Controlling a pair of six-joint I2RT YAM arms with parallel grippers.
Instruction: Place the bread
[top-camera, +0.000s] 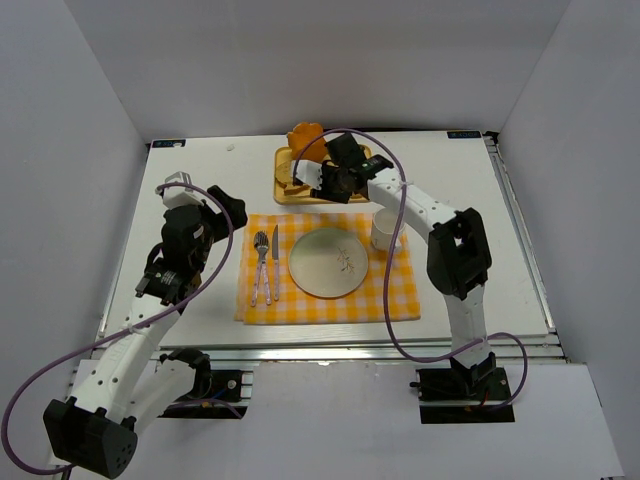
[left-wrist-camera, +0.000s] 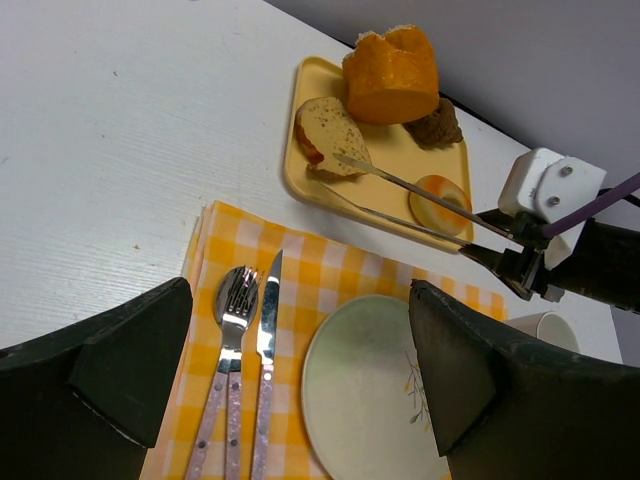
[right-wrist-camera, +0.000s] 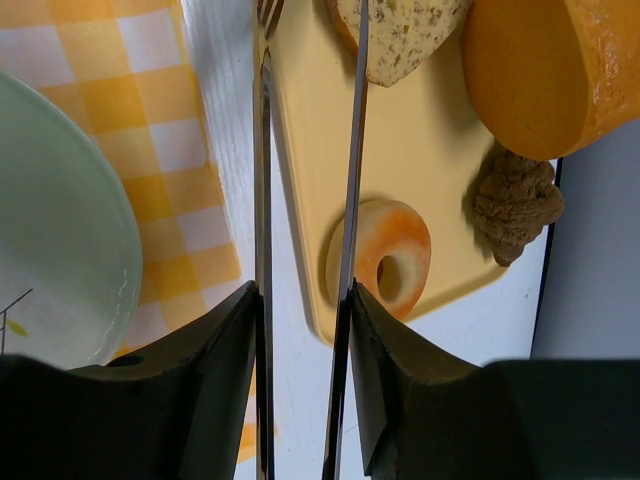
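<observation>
A yellow tray (left-wrist-camera: 300, 180) sits at the far middle of a white bench (top-camera: 200, 180), inside plain white walls. On the tray, a chunky orange loaf (left-wrist-camera: 392, 72) stands at the far edge. A small brown lump (left-wrist-camera: 437, 125) lies just to its right, and a ring donut (left-wrist-camera: 440, 203) with orange glaze lies nearer, on the right. The bread (left-wrist-camera: 332, 133), a flat speckled slice, lies at the tray's left end, touching the loaf.

Near the tray, a yellow checked cloth (top-camera: 390, 290) carries a pale green plate (top-camera: 328, 262). A fork (top-camera: 259, 265) and knife (top-camera: 271, 262) lie side by side to the plate's left. A white cup (top-camera: 384, 232) stands at the cloth's far right corner.

The right hand (right-wrist-camera: 305, 300) is over the tray's right end, clamped on long metal tongs (left-wrist-camera: 420, 190) that reach left past the donut. One tong arm crosses the slice. The other runs beside it, along the tray's near rim. Whether the tips press on the bread cannot be told.

The left hand (top-camera: 228, 207) hangs above the bench left of the cloth, fingers spread wide, holding nothing.
</observation>
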